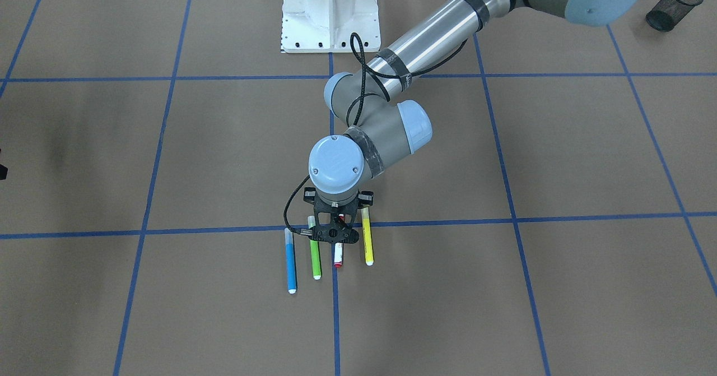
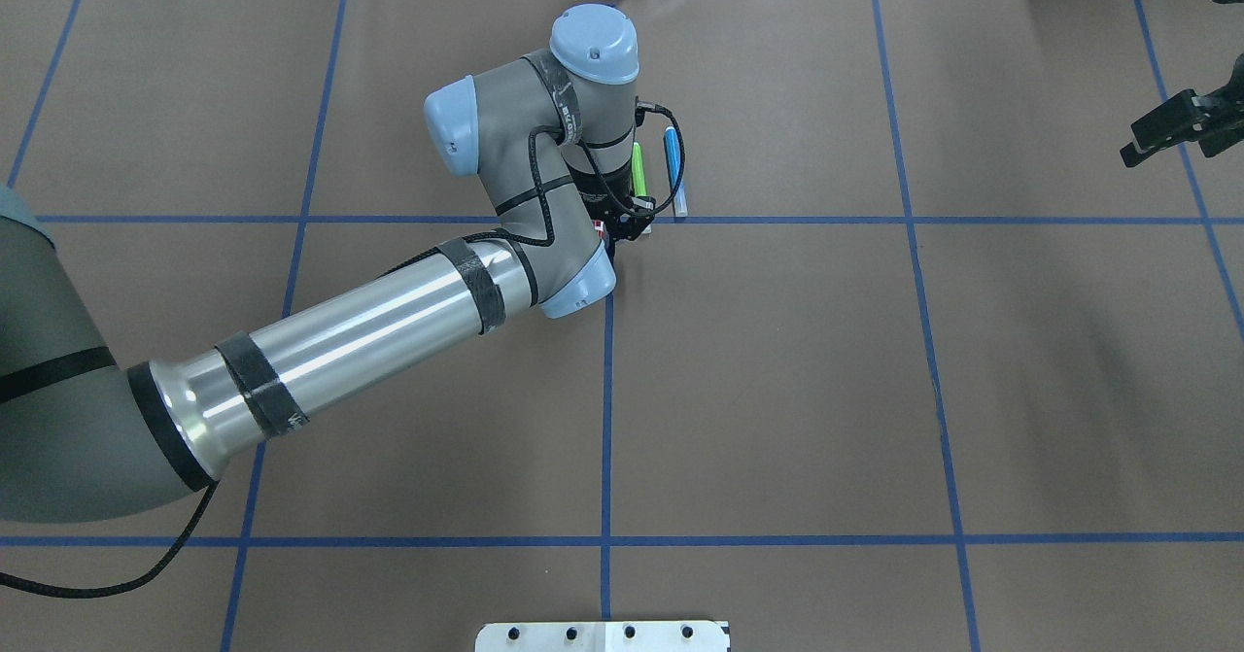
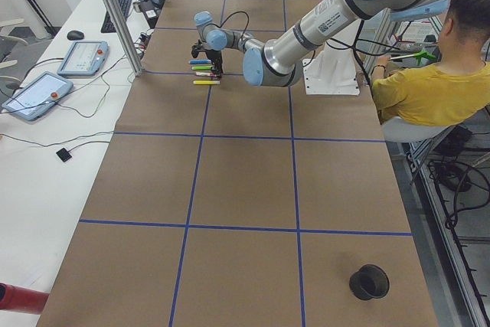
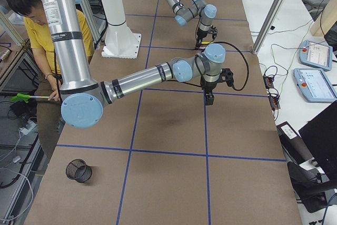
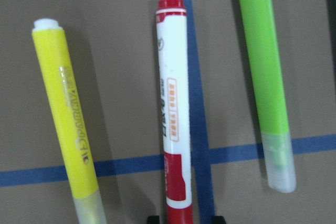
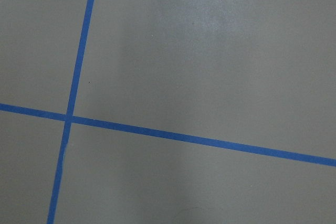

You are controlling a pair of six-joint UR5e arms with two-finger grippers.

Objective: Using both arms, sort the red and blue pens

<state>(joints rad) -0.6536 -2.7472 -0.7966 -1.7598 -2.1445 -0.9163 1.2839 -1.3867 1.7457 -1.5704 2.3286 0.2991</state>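
The red pen (image 5: 173, 129), white-barrelled with a red cap, lies on the brown table along a blue tape line. My left gripper (image 5: 185, 219) hangs right over it, open. One black fingertip shows on each side of the red cap, with a gap to the pen. From the front, the left gripper (image 1: 334, 235) covers the upper part of the red pen (image 1: 338, 257). The blue pen (image 1: 290, 267) lies flat at the end of the row, beyond the green marker. My right gripper (image 2: 1171, 132) hovers far off at the table's right side over bare tape lines. Whether it is open or shut does not show.
A lime-green marker (image 1: 315, 258) and a yellow marker (image 1: 367, 241) lie on either side of the red pen. A black mesh cup (image 1: 672, 6) stands upright on my left; a black cup (image 3: 370, 281) stands at the near end. A person (image 3: 429, 82) sits beside the white pedestal (image 1: 330, 17).
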